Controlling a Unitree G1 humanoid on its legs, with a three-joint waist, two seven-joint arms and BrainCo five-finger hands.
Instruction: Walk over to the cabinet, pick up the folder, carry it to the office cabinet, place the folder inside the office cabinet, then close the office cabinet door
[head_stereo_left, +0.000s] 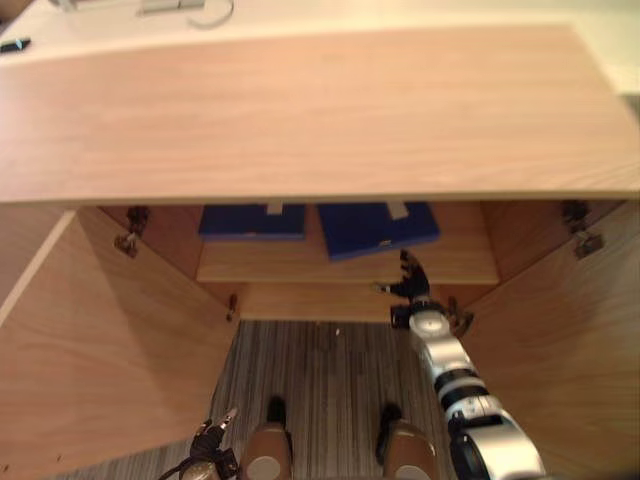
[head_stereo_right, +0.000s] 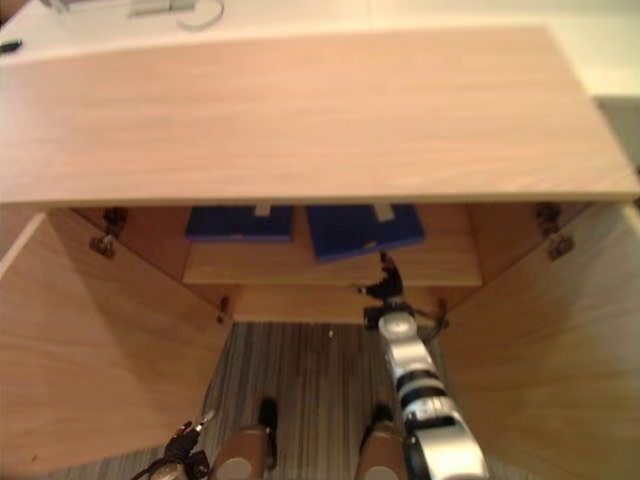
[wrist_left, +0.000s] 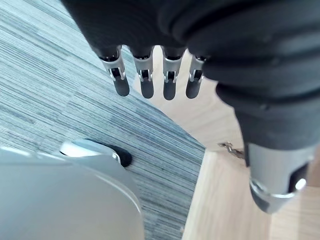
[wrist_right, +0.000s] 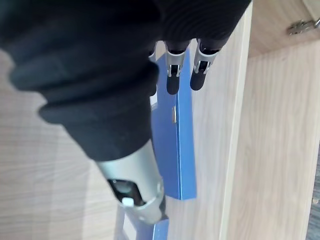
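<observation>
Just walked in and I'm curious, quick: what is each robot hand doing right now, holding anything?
Left robot hand: open, holding nothing.
Right robot hand: open, fingers straight over the blue folder, not gripping it.

Place: looks like an office to me
Furniture: light wood cabinet (head_stereo_left: 320, 110), doors (head_stereo_left: 100, 350) wide open, metal hinges (head_stereo_left: 128, 240) showing
Inside: blue folder (head_stereo_left: 375, 228) and a second blue folder (head_stereo_left: 252, 220), flat on the shelf (head_stereo_left: 340, 262)
Floor: grey striped carpet (head_stereo_left: 320, 365)
Behind: pale surface (head_stereo_left: 420, 12) with a cable (head_stereo_left: 210, 15)
</observation>
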